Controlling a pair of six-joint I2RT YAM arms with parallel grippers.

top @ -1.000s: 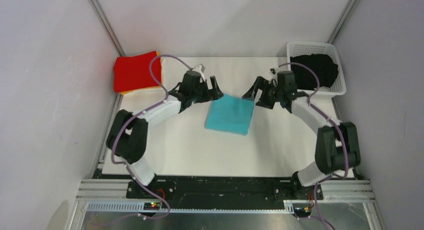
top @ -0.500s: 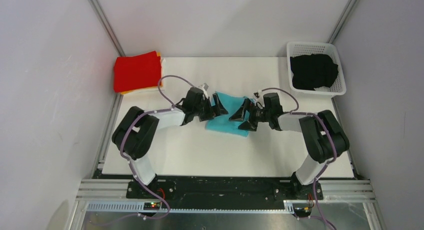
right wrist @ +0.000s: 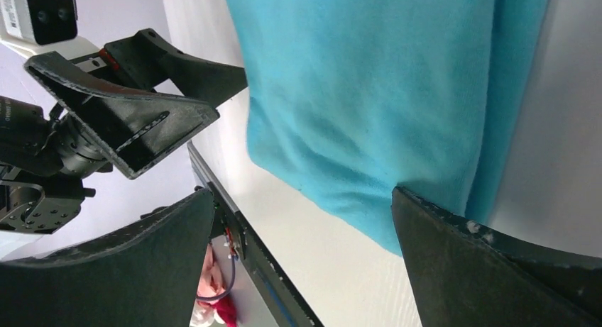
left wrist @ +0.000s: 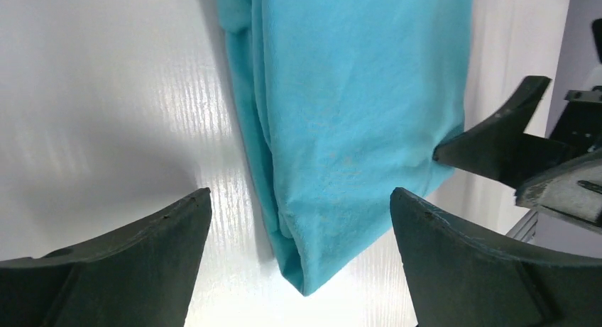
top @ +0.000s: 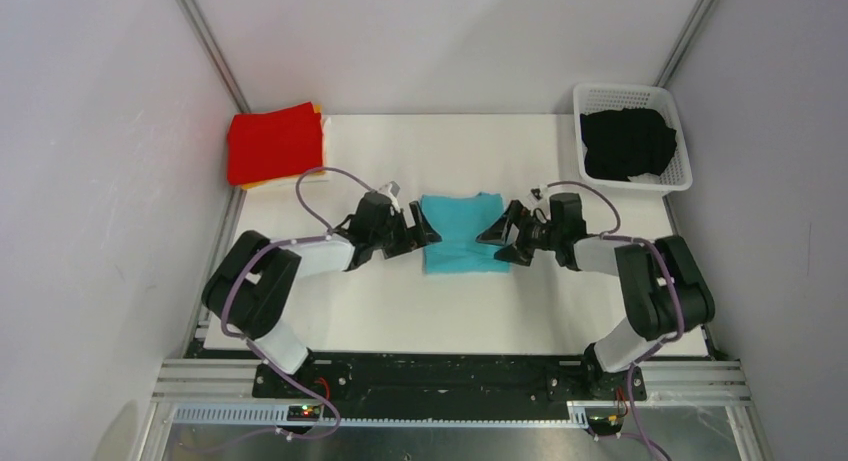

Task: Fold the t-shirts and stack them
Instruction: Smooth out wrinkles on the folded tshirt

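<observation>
Turquoise t-shirt: folded into a flat, roughly square packet, lying near the middle of the table between the two grippers. In the left wrist view its layered folded edges run along one side and one corner points toward the camera.
Left gripper: low over the table at the packet's left edge, fingers spread wide. In its own view the packet's near corner lies in the gap between the two fingers, with bare table on either side of it. Nothing is pinched.
Right gripper: low at the packet's right edge, facing the left one across the cloth, fingers likewise spread wide. In its own view turquoise cloth fills most of the gap, and one fingertip overlaps the cloth's edge. Whether it touches the cloth cannot be told.
Red t-shirt: folded, on top of a stack at the table's far left corner, well apart from the turquoise one.
Orange t-shirt: only a thin edge shows from under the red one.
Black t-shirt: crumpled inside the basket.
Basket: white plastic lattice, at the table's far right corner.
Table: white, glossy top, with both arm bases at its near edge.
</observation>
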